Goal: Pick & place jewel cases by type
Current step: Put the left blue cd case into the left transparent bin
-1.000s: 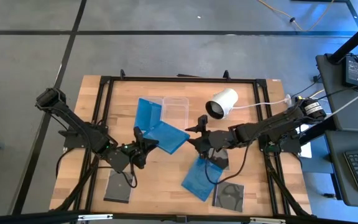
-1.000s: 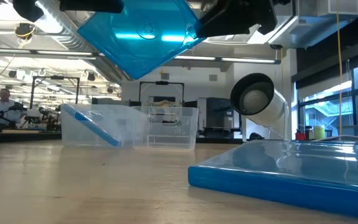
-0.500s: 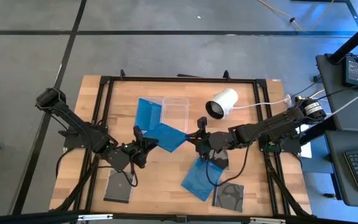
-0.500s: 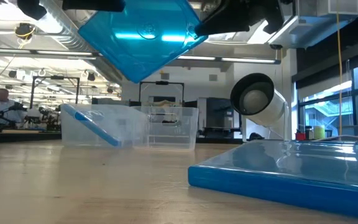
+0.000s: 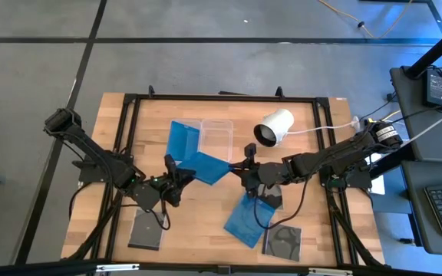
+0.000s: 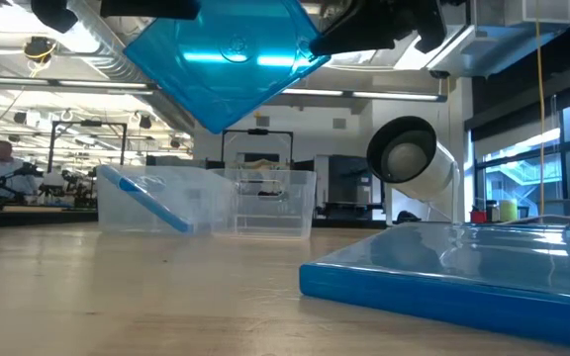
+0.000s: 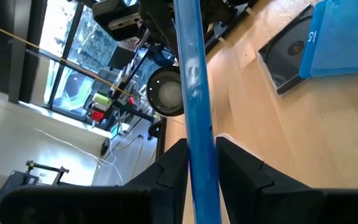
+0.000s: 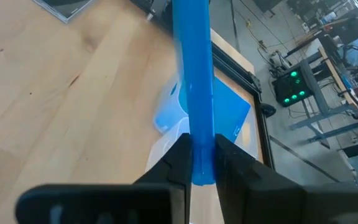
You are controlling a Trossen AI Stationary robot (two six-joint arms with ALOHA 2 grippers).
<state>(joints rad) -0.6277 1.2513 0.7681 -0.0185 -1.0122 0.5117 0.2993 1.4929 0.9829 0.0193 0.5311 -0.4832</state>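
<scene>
A translucent blue jewel case (image 5: 206, 166) hangs tilted above the table's middle, between my two grippers. My left gripper (image 5: 181, 175) is shut on its left corner and my right gripper (image 5: 239, 169) on its right corner. Both wrist views show the case edge-on between the fingers. A second blue case (image 5: 181, 139) leans inside a clear tub (image 5: 216, 135). A third blue case (image 5: 245, 220) lies flat near the front. Dark cases (image 5: 272, 201) lie flat at the front left (image 5: 146, 230), the front right (image 5: 284, 240) and under my right arm. My left gripper pinches the blue case's left corner (image 7: 197, 149) between its two fingers, one on each flat face. The fingers come from the table's left, slanting slightly down. The case is lifted clear and tilted. My right gripper pinches the opposite, right corner (image 8: 198, 134) between its two fingers, one on each flat face. The fingers come from the table's right, slanting slightly down. The case hangs clear of the table between the two holds.
A white cylinder (image 5: 273, 126) with a dark end lies at the back right, its cable running off right. Two clear tubs stand side by side at the back centre. A black frame (image 5: 206, 97) borders the table.
My right gripper has shut on the blue case's right corner; its fingers stood wide apart a second ago. The case and both arms have stayed where they were.
</scene>
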